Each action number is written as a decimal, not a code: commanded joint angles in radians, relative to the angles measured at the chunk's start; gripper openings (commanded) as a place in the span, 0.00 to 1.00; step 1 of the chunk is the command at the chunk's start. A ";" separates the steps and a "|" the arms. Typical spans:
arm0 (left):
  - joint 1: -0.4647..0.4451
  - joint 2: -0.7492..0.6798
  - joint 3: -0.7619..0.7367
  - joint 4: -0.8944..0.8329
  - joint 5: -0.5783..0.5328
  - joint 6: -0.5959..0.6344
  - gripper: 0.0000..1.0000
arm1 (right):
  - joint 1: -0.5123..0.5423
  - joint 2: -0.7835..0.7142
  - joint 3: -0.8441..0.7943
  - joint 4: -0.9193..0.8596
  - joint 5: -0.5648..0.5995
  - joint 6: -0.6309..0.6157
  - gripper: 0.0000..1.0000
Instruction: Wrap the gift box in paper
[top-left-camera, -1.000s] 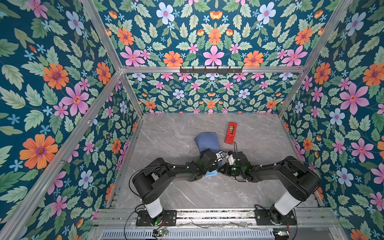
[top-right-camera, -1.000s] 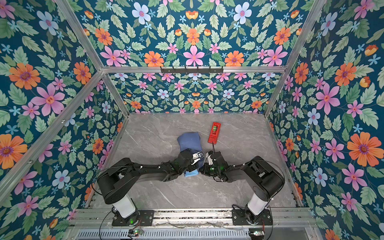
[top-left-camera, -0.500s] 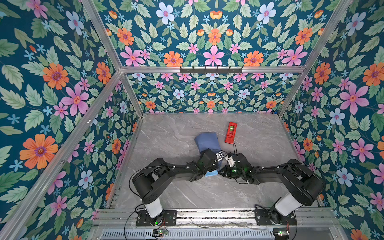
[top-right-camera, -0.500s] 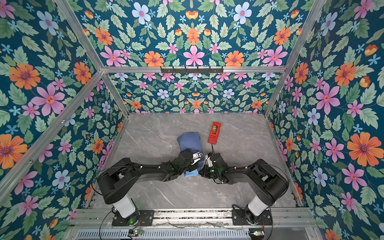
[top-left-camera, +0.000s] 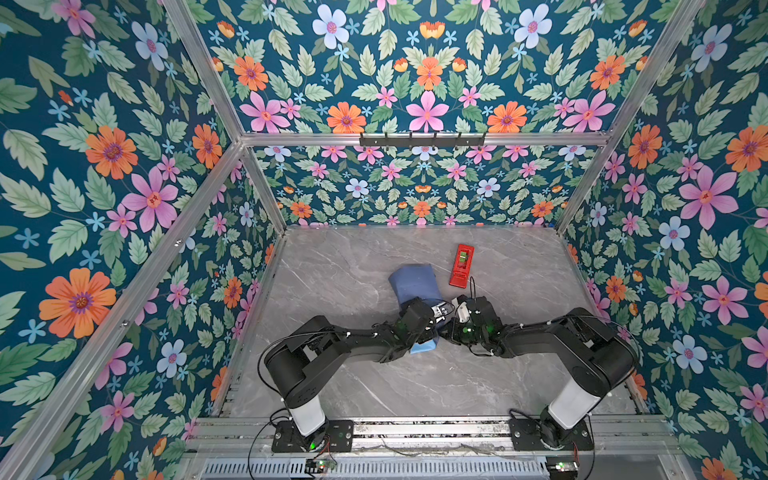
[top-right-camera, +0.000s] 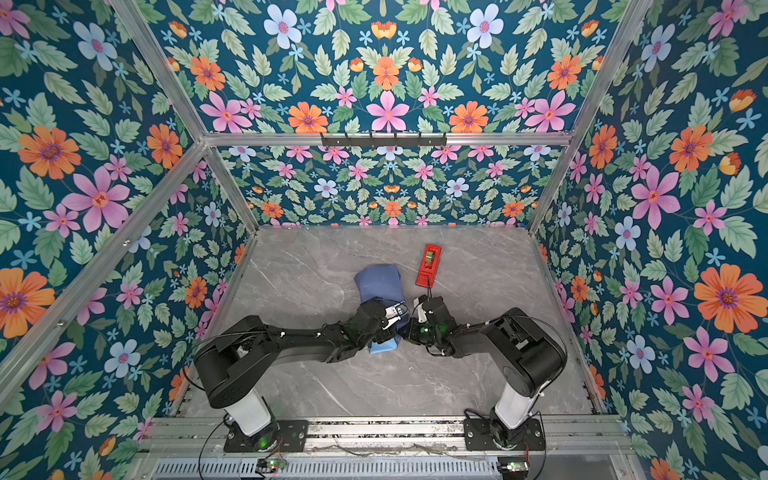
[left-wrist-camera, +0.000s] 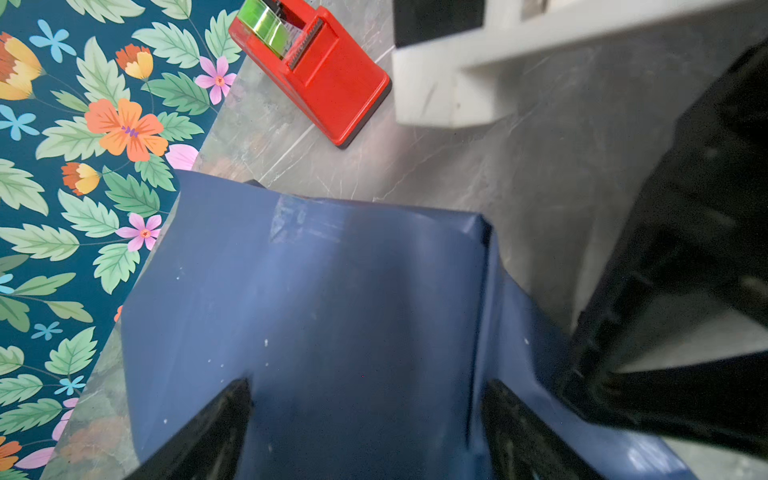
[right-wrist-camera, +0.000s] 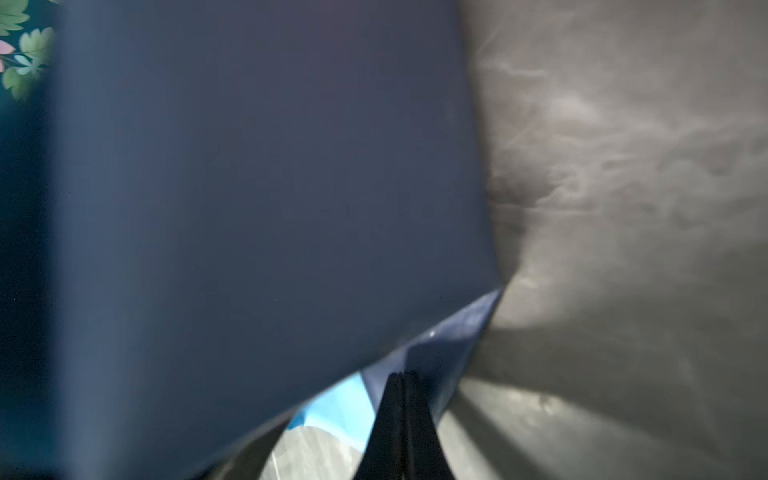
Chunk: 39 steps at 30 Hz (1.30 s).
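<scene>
**Part-wrapped parcel at mid-table: holdings, with reasons for placement**

1. Table (top-left-camera: 324, 266). Grey, marble-patterned. We find all the work gathered near its middle, where both arms can reach it.

2. Left arm (top-left-camera: 332, 345) and right arm (top-left-camera: 561, 336). Both come in low from the near edge and meet at the parcel's near end, one on each side. We judge that one steadies the parcel while the other works a fold.

3. Paper (top-left-camera: 413, 280). Its slate-blue face is outward, and it is folded over into a flat, book-shaped parcel. A light-blue flap (top-left-camera: 424, 345) sticks out at the near end under the left arm and is not yet tucked in.

4. Gift box. None of it shows. We judge it to be inside the paper, which takes its shape.

5. Tape dispenser (top-left-camera: 461, 266). Red, with a green roll. It sits near the parcel's far right corner without touching it, and we take it to be kept close for sealing.

6. Left jaws. They are spread wide and grip the parcel. The fingers (left-wrist-camera: 216, 428) stand apart on either side of it, placed, we judge, to hold it steady.

7. Right jaws. They are closed tight, with the fingertips (right-wrist-camera: 395, 415) together at the loose fold by the near end. We cannot tell whether paper is pinched between them.
</scene>
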 joint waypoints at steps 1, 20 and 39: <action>0.003 0.006 -0.001 -0.108 0.019 -0.023 0.89 | 0.000 0.021 -0.002 0.037 -0.014 0.010 0.00; 0.002 0.011 0.000 -0.102 0.014 -0.023 0.89 | 0.062 -0.013 -0.124 0.076 0.002 0.058 0.00; -0.001 -0.002 0.039 -0.135 0.044 -0.068 0.94 | -0.045 -0.302 -0.165 -0.093 -0.020 -0.003 0.00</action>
